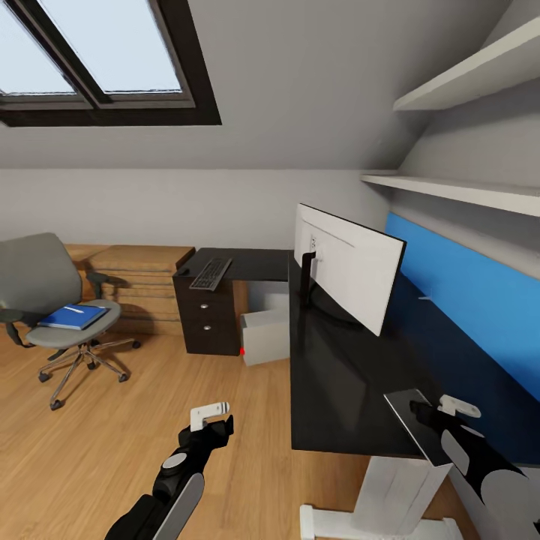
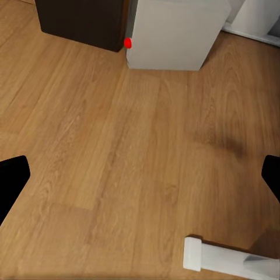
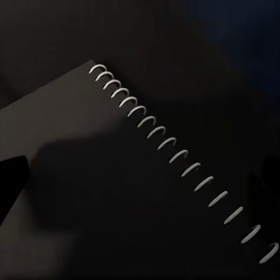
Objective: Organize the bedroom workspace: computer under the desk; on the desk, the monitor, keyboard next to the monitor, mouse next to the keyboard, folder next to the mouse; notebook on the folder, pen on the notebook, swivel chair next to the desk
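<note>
The blue folder [image 1: 73, 316] lies on the grey swivel chair [image 1: 37, 281] at the left, and the whitish pen [image 1: 73, 309] rests on it. On the black desk [image 1: 337, 367] stand the monitor [image 1: 349, 262] and, at the far-left end, the keyboard [image 1: 211, 273]. The computer [image 1: 264, 336] [image 2: 175, 32] sits under the desk. The grey spiral-bound notebook [image 1: 416, 427] [image 3: 105, 186] lies at the desk's front edge, and my right gripper [image 1: 442, 411] [image 3: 140, 181] hovers open over it. My left gripper [image 1: 214, 421] [image 2: 140, 181] hangs open over the floor. The mouse is out of view.
A light wooden dresser [image 1: 142, 289] stands against the back wall, behind the chair. The dark drawer unit [image 1: 206, 319] [image 2: 81, 20] is beside the computer. The desk's white leg [image 1: 397, 487] and foot [image 2: 230, 256] are close to my left arm. Shelves [image 1: 457, 191] hang above the desk.
</note>
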`<state>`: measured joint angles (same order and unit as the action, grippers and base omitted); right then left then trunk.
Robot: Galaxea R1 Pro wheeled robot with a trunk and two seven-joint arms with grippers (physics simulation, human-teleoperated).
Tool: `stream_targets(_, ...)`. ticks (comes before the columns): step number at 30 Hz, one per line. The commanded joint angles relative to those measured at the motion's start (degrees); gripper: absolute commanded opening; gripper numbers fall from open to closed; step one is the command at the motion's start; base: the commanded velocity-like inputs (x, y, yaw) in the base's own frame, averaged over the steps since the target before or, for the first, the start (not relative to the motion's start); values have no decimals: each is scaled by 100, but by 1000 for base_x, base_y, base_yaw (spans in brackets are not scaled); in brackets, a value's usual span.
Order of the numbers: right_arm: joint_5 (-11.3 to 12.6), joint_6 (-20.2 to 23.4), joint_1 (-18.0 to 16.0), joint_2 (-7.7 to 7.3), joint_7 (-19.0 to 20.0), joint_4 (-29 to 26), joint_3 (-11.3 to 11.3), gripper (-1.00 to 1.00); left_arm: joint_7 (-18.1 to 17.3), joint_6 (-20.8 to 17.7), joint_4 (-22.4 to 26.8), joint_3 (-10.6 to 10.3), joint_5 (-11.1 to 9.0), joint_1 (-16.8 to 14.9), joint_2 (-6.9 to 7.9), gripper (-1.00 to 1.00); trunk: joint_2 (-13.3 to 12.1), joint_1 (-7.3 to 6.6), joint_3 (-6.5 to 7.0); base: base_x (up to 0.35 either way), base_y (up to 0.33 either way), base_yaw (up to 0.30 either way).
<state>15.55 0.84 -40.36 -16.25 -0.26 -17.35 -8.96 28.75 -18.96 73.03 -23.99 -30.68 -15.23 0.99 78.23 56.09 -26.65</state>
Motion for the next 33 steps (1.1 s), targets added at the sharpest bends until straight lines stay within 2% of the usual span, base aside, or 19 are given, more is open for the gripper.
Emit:
stream_targets(1, 65, 9, 2, -1, -8, 82, 17, 100, 51, -11, 10, -18, -44, -6, 7, 100, 3, 0, -7, -5, 0, 0)
stream_targets(15, 62, 5, 2, -1, 4, 82, 17, 100, 51, -11, 9, -18, -47, -6, 7, 100, 3, 0, -7, -144, 0, 0)
stream_targets(33, 62, 5, 2, -1, 7, 80, 17, 100, 51, -11, 9, -18, -52, -6, 7, 100, 3, 0, -7, -11, 0, 0)
